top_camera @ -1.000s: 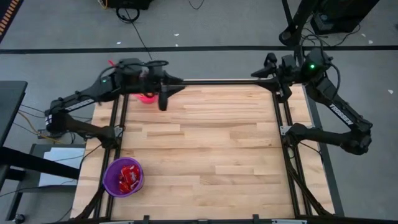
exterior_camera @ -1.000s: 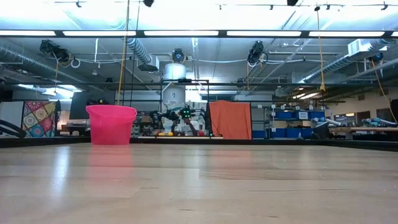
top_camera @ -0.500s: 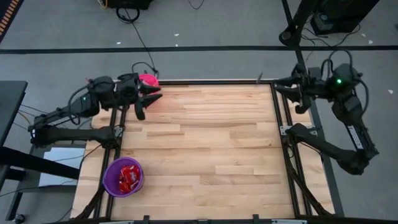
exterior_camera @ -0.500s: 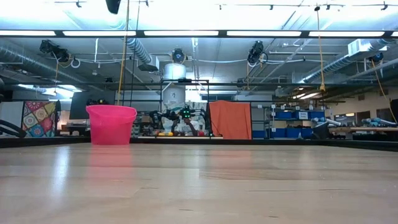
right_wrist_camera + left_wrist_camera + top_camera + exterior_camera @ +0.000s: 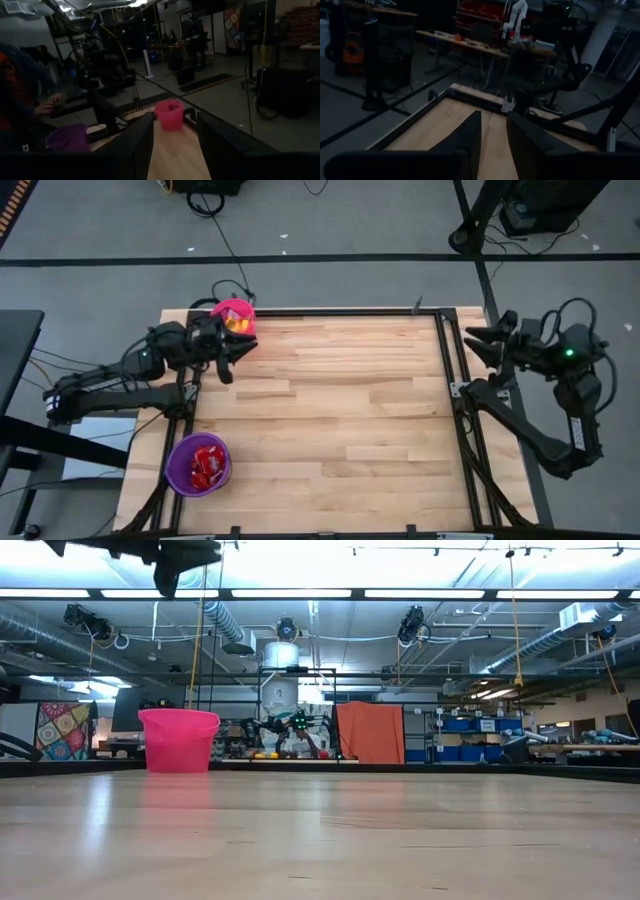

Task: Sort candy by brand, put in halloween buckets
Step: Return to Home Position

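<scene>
Right at the near-left corner of the desk (image 5: 340,420) stands the purple bucket (image 5: 176,471), upright, with red candy (image 5: 208,467) piled inside it. No packet lies on the bare wood that I can see from above. Farther back along the left edge, the left end effector (image 5: 232,356) hangs over the desk just beside the pink bucket (image 5: 222,309), not touching it. Its wrist camera shows the two dark fingers (image 5: 469,136) parted by a narrow gap with nothing between them. Across the desk, the right end effector (image 5: 481,344) is over the strip of wood just past the right rail near the far corner. Its fingers (image 5: 141,141) are spread wider and hold nothing. The pink bucket sits upright at the far-left corner, well apart from the purple one. Beyond the desk's far edge, the level view takes in an orange panel (image 5: 370,733) in the workshop.
</scene>
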Motion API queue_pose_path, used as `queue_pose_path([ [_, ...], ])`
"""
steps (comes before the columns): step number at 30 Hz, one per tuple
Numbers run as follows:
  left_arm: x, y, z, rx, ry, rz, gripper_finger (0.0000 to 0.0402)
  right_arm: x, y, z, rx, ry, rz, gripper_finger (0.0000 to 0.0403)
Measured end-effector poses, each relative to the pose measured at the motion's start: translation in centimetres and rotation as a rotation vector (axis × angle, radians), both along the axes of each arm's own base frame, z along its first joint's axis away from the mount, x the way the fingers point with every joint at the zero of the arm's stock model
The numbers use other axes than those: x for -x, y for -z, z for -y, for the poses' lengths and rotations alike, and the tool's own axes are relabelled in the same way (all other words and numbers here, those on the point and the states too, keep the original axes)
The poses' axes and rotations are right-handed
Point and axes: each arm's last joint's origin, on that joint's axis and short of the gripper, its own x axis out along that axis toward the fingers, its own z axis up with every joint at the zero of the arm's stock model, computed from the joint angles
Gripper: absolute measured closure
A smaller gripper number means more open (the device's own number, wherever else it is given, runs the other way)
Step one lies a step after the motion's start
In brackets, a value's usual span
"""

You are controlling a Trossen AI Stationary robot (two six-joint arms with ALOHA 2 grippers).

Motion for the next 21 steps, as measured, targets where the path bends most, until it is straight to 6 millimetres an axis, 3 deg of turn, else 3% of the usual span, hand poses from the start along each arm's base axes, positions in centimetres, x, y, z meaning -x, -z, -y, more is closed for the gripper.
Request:
queue_pose_path([
  [4, -0.3, 1.6, -0.1, 0.005, -0.001, -0.016, 0.0325, 0.1, 2.4, -0.1, -0.044, 0.008, 0.013, 0.0241],
  [14, -1.2, 5.9, -0.1, -0.025, 0.019, 0.071, 0.0374, -1.5, 8.0, 2.2, -0.06, -0.016, 0.13, 0.0253],
  [21, -1.4, 9.0, 0.8, -0.083, 0.072, 0.088, 0.0395, -2.5, 11.9, 3.7, -0.096, -0.035, 0.084, 0.0272],
])
